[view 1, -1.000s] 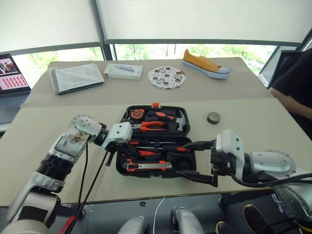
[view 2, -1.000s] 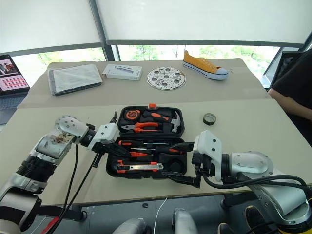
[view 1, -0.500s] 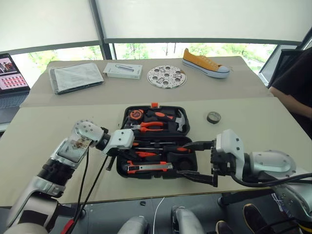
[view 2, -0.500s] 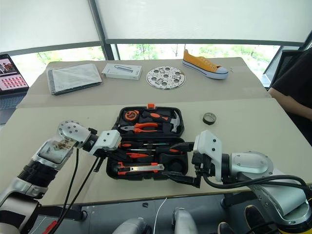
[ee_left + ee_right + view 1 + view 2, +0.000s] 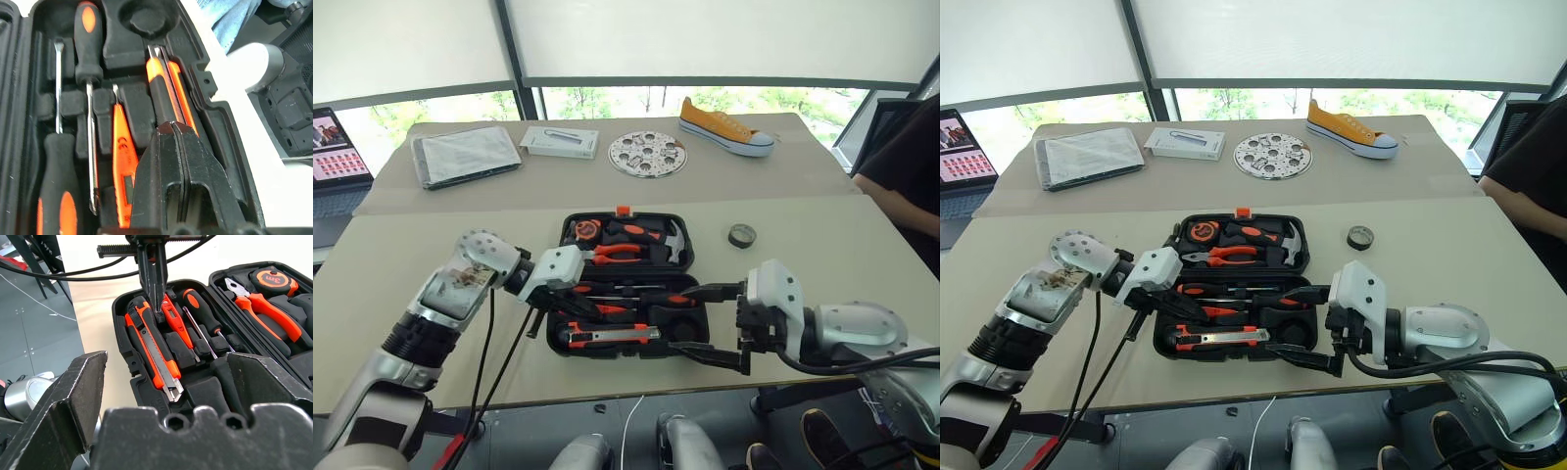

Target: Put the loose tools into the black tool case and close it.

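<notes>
The black tool case (image 5: 626, 284) lies open near the front edge of the table (image 5: 401, 255), its small orange latch (image 5: 625, 210) on the far rim. In the far half sit the tape measure (image 5: 586, 229), the pliers (image 5: 617, 252) and the hammer (image 5: 651, 235). The near half holds two black-and-orange screwdrivers (image 5: 85, 36), the slim red tester screwdriver (image 5: 122, 161) and the utility knife (image 5: 607, 334), each lying in a moulded slot. The small black tape roll (image 5: 741, 235) rests on the table outside the case, off its far right corner and well apart from it.

The left end effector (image 5: 152, 281) reaches in over the left side of the case with its two black fingers pressed together and nothing between them; its tip stands just above the handle end of the utility knife, beside the tester. Whether it touches the knife cannot be told.

The right end effector (image 5: 710, 323) hovers at the near right corner of the case, its fingers spread wide and empty, one over the case's right rim and the other out past the front edge.
</notes>
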### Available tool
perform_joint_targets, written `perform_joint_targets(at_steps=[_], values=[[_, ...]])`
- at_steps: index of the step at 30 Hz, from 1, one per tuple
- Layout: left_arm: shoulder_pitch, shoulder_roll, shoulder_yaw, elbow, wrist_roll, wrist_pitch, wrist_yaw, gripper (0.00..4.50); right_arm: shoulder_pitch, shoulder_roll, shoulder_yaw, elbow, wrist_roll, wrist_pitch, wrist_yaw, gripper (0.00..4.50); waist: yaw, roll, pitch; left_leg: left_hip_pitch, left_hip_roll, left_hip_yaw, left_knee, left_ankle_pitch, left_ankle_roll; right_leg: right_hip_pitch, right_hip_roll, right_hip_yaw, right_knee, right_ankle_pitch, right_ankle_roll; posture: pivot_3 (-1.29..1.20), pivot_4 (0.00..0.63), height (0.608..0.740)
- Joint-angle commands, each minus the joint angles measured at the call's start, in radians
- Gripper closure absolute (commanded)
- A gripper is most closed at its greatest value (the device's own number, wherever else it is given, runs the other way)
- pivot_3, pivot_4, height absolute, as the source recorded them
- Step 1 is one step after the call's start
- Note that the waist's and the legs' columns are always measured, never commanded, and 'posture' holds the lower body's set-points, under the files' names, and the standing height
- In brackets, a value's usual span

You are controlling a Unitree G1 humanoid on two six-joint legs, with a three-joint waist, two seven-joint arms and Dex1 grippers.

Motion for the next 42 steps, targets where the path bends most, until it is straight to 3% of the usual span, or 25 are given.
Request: perform_joint_targets(at_steps=[1, 15, 18, 21, 24, 28, 29, 32, 33, 35, 39, 42], values=[[0.016, 0.004, -0.023, 0.010, 0.052, -0.080, 0.015, 4.45, -0.017, -0.003, -0.030, -0.018, 0.029, 0.011, -0.007, 0.00, 0.000, 0.000, 0.000, 0.000, 0.000, 0.000, 0.000, 0.000, 0.000, 0.000, 0.000, 0.000, 0.000, 0.000, 0.000, 0.00, 0.150, 0.737], [0.035, -0.014, -0.076, 0.146, 0.166, -0.262, 0.075, 4.45, -0.024, 0.000, -0.031, -0.022, 0.050, 0.030, -0.032, 0.00, 0.001, 0.001, -0.001, 0.011, 0.001, 0.000, -0.002, 0.000, 0.000, 0.010, 0.000, 0.001, -0.001, -0.001, 0.001, 0.00, 0.150, 0.737], [0.044, -0.017, -0.069, 0.137, 0.146, -0.256, 0.068, 4.45, -0.025, -0.002, -0.032, -0.019, 0.052, 0.029, -0.032, 0.00, 0.003, 0.001, -0.001, 0.011, 0.001, 0.000, -0.002, 0.000, 0.000, 0.011, 0.000, 0.001, 0.000, -0.001, 0.001, 0.00, 0.150, 0.737], [0.058, -0.017, -0.013, 0.064, 0.040, -0.159, 0.052, 4.45, -0.022, -0.009, -0.042, -0.013, 0.053, 0.028, -0.026, 0.00, 0.002, 0.001, -0.001, 0.011, 0.001, 0.000, -0.002, 0.000, 0.000, 0.011, 0.000, 0.002, 0.000, -0.001, 0.001, 0.00, 0.150, 0.737], [0.058, 0.001, 0.090, -0.036, -0.121, 0.031, 0.049, 3.82, 0.000, -0.037, -0.086, 0.000, 0.060, 0.036, -0.009, 0.00, 0.000, 0.001, -0.001, 0.010, 0.001, 0.000, -0.002, 0.000, 0.000, 0.009, 0.001, 0.001, 0.000, -0.001, 0.001, 0.00, 0.150, 0.737], [0.050, 0.035, 0.238, -0.124, -0.275, 0.209, 0.103, 2.25, 0.020, -0.102, -0.191, 0.083, 0.070, 0.037, 0.046, 0.00, 0.000, -0.001, 0.000, 0.002, 0.000, 0.000, 0.000, 0.000, 0.000, 0.001, 0.001, -0.001, 0.000, 0.000, 0.001, 0.00, 0.150, 0.737], [0.043, 0.038, 0.284, -0.139, -0.315, 0.257, 0.132, 2.08, 0.012, -0.127, -0.207, 0.132, 0.050, 0.024, 0.068, 0.00, 0.000, -0.001, 0.000, 0.001, 0.000, 0.000, 0.000, 0.000, 0.000, 0.001, 0.001, -0.002, 0.000, 0.000, 0.001, 0.00, 0.150, 0.737], [0.022, 0.037, 0.381, -0.165, -0.408, 0.359, 0.201, 0.96, -0.047, -0.178, -0.189, 0.297, -0.032, -0.035, 0.115, 0.00, 0.000, -0.001, 0.000, 0.001, 0.000, 0.000, 0.000, 0.000, 0.000, 0.000, 0.001, -0.002, 0.000, 0.000, 0.001, 0.00, 0.150, 0.737], [0.009, 0.020, 0.406, -0.166, -0.434, 0.380, 0.236, 0.56, -0.121, -0.178, -0.132, 0.410, -0.104, -0.080, 0.119, 0.00, -0.001, -0.001, 0.000, 0.001, 0.000, 0.001, 0.000, 0.000, 0.000, 0.000, 0.001, -0.002, 0.000, 0.000, 0.000, 0.00, 0.150, 0.737], [-0.006, -0.012, 0.429, -0.173, -0.459, 0.403, 0.288, 0.22, -0.279, -0.147, -0.018, 0.625, -0.243, -0.161, 0.109, 0.00, -0.005, 0.000, 0.000, 0.002, 0.000, 0.002, 0.000, 0.000, 0.000, 0.001, 0.001, -0.001, 0.000, 0.000, 0.001, 0.00, 0.150, 0.737], [0.012, -0.023, 0.417, -0.222, -0.475, 0.417, 0.317, 0.22, -0.564, -0.027, 0.160, 1.030, -0.467, -0.291, 0.096, 0.00, -0.022, -0.001, 0.001, 0.005, 0.001, 0.005, -0.001, 0.000, -0.001, 0.003, 0.000, 0.003, 0.000, 0.001, 0.000, 0.00, 0.150, 0.737], [0.027, -0.015, 0.406, -0.243, -0.477, 0.414, 0.317, 0.22, -0.698, 0.051, 0.226, 1.271, -0.575, -0.379, 0.085, 0.00, -0.026, -0.001, 0.001, 0.002, 0.002, 0.004, -0.002, 0.001, -0.001, -0.001, 0.000, 0.004, 0.001, 0.001, -0.002, 0.00, 0.150, 0.737]])
